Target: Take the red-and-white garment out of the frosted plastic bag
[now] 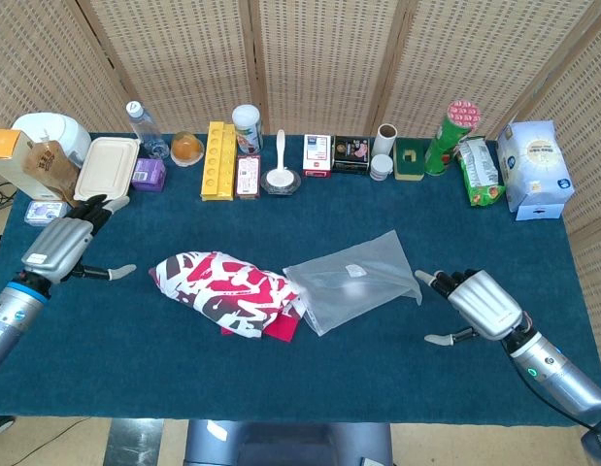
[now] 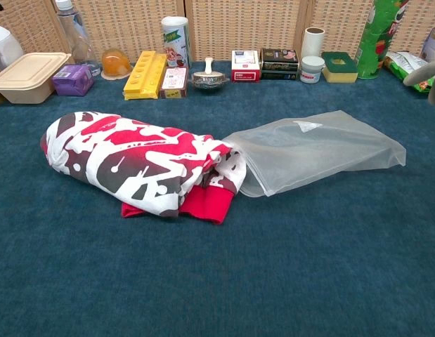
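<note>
— Where the red-and-white garment (image 1: 227, 294)?
— On the blue table (image 1: 397, 379), almost fully outside the frosted plastic bag (image 1: 363, 279), only one edge at the bag mouth.
— And the hands?
— Left hand (image 1: 59, 246) and right hand (image 1: 483, 302) both with fingers spread, holding nothing, well apart from garment and bag.

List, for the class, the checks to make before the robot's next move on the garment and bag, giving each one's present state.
1. Garment mostly out of the frosted bag: ok.
2. Garment wholly clear of the bag mouth: cannot tell; its edge meets the opening.
3. Left hand holding nothing, fingers apart: ok.
4. Right hand holding nothing: ok.
5. Both hands off the garment and bag: ok.
</note>
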`<act>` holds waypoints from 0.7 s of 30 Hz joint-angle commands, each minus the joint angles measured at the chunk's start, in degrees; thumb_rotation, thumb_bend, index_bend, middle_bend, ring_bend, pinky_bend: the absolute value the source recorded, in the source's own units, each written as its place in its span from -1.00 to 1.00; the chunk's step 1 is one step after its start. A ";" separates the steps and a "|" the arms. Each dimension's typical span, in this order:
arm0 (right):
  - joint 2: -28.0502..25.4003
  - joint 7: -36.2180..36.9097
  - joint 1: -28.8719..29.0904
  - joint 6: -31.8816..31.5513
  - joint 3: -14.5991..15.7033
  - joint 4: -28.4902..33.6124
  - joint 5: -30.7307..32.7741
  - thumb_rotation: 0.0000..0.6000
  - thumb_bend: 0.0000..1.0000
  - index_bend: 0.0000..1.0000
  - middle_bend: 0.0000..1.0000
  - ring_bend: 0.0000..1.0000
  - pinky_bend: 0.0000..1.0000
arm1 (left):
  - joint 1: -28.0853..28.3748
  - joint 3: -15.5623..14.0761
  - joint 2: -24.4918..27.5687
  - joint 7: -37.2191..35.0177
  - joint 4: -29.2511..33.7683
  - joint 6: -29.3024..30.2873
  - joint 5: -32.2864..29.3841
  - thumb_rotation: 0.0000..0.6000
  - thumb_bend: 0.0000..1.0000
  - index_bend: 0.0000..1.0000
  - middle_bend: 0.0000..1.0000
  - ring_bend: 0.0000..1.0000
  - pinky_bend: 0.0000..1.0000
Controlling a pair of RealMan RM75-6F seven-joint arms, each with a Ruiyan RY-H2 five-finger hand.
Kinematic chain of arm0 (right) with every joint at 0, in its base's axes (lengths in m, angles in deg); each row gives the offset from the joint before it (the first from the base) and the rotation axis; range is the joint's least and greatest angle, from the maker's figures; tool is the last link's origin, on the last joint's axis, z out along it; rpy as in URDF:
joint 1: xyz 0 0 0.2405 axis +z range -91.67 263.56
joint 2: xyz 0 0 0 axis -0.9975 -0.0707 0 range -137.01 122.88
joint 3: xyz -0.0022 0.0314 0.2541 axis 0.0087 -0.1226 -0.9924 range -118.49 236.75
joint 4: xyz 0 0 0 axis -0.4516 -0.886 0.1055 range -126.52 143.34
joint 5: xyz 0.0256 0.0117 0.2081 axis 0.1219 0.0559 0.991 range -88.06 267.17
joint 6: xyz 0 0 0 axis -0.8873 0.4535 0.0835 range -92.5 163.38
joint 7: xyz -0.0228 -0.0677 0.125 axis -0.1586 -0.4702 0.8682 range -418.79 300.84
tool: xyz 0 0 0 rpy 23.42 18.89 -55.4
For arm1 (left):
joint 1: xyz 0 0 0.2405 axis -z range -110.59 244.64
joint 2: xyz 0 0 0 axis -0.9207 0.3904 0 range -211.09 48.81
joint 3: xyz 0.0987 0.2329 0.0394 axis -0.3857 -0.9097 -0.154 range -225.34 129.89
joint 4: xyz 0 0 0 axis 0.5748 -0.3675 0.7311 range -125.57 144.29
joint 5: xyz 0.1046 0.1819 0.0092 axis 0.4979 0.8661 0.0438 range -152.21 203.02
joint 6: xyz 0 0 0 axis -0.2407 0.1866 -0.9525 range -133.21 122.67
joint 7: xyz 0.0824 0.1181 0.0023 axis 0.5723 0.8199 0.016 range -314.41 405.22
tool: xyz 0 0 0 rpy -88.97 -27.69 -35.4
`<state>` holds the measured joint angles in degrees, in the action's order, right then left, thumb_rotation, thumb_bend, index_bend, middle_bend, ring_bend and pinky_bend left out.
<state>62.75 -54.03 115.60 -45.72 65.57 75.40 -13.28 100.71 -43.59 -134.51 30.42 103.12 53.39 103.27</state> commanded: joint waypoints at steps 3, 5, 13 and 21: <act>-1.54 4.74 -2.73 -1.18 -2.79 3.43 5.87 -0.85 -0.84 -0.48 -0.11 0.20 0.40 | -6.18 -0.05 -0.62 1.61 1.43 8.44 -1.88 0.43 -0.62 -0.91 -0.75 -0.94 -0.66; -2.32 4.49 -4.07 -1.69 -4.09 5.05 8.58 -0.85 -0.75 -0.38 -0.04 0.21 0.40 | -8.65 -0.42 -1.50 2.23 1.30 11.58 -2.34 0.46 -0.61 -0.87 -0.75 -0.94 -0.65; -5.80 -1.66 -10.94 -0.70 -6.44 13.26 20.66 -0.67 -0.50 -0.21 0.04 0.22 0.39 | -20.45 -5.13 -3.03 5.00 0.83 23.23 -1.40 0.45 -0.61 -0.71 -0.72 -0.91 -0.63; -7.84 -8.72 -15.75 -2.36 -7.29 20.54 26.00 -0.65 -0.47 -0.19 0.01 0.22 0.36 | -26.89 -7.57 -5.14 7.76 0.79 29.51 1.74 0.45 -0.61 -0.67 -0.70 -0.90 -0.63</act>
<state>55.60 -61.31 101.55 -47.08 58.66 94.30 11.58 75.25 -50.42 -138.92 37.79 103.84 81.31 104.04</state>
